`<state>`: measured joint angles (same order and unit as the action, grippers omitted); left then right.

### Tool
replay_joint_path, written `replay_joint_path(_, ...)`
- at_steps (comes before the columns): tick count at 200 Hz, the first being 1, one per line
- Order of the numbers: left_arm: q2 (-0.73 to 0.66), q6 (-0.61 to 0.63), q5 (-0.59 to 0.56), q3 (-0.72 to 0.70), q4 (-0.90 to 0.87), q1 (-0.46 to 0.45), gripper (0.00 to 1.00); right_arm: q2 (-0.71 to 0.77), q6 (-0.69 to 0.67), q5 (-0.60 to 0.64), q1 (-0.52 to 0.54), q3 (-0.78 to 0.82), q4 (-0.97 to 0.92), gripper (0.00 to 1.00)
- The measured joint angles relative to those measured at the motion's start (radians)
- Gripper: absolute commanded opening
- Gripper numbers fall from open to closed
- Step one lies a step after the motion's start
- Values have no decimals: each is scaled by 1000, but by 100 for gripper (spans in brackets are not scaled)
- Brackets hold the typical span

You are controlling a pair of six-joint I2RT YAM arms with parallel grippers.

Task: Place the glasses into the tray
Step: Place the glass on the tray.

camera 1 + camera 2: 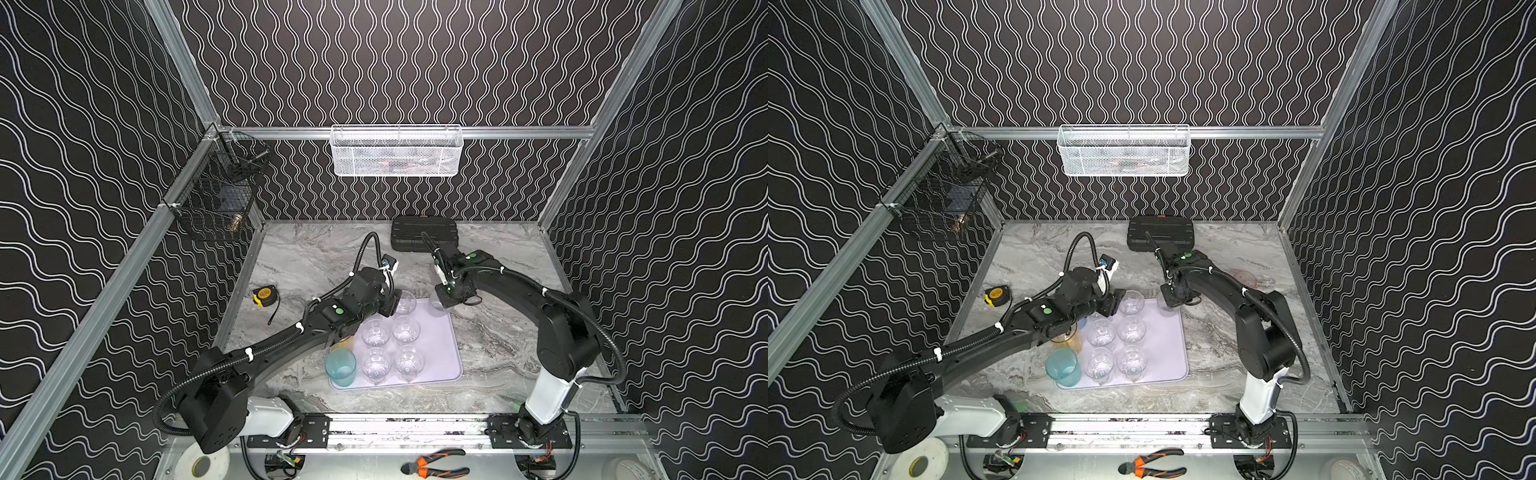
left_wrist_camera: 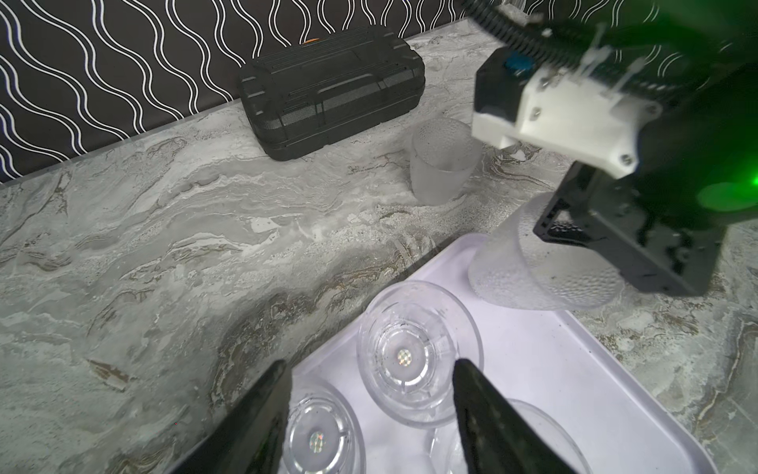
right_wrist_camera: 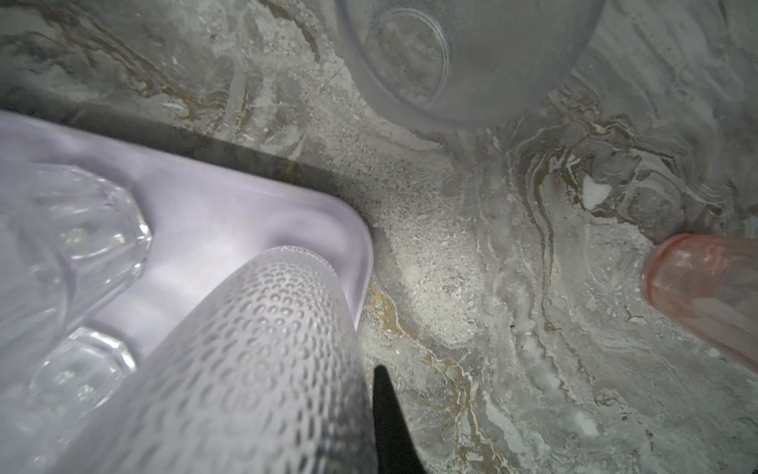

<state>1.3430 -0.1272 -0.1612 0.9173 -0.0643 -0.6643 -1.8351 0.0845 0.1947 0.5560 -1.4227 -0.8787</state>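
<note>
Frosted glass is clamped at its rim in my right gripper, at the far right corner of the tray. Next, I judge, it needs setting down upright and releasing. My left gripper hangs with jaws apart over the clear glasses in the tray; whether the frosted base already touches I cannot tell.
</note>
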Motion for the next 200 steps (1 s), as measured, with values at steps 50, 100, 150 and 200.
replay_joint_path(50, 6, 18, 0, 0, 7, -1, 67, -63, -4, 2, 19, -37, -9, 0)
replay_joint_path(100, 13, 25, -3, 0, 16, -1, 67, -92, -3, 16, 31, -79, -31, 20)
replay_joint_path(150, 18, 26, -3, 1, 20, -1, 67, -78, -3, 24, 30, -98, -43, 37)
replay_joint_path(200, 16, 47, -8, 6, 22, -1, 67, 17, 8, -69, -56, -141, -31, 42)
